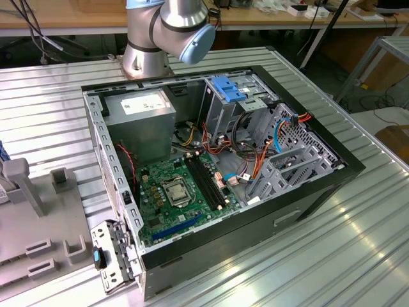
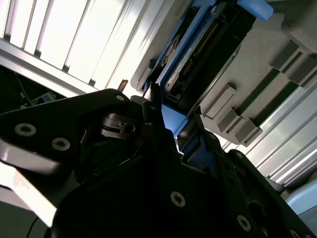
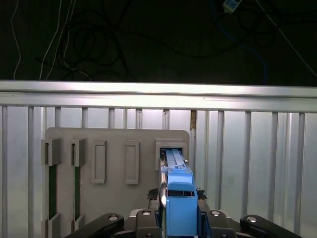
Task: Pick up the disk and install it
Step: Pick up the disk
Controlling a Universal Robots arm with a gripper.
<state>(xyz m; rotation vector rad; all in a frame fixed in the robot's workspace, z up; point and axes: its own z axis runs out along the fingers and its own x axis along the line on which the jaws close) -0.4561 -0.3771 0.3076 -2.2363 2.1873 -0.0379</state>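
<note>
The gripper (image 3: 180, 196), jaws narrow, pinches the blue-framed disk (image 3: 174, 161) standing on edge in the grey fixture's (image 3: 114, 141) end slot, so a skewed lift could wedge it there or break the grip.

- Looks like a robotics lab or workshop, definitely not someone's home.
- Industrial robot arm (image 1: 167, 32) standing on a ribbed aluminium tabletop (image 1: 358, 256).
- Opened-up PC case (image 1: 268, 233) lying on it, guts showing, near a grey fixture plate (image 1: 19, 236).
- Wooden workbenches (image 1: 64, 16) behind, cables (image 1: 38, 38) dangling underneath.
</note>
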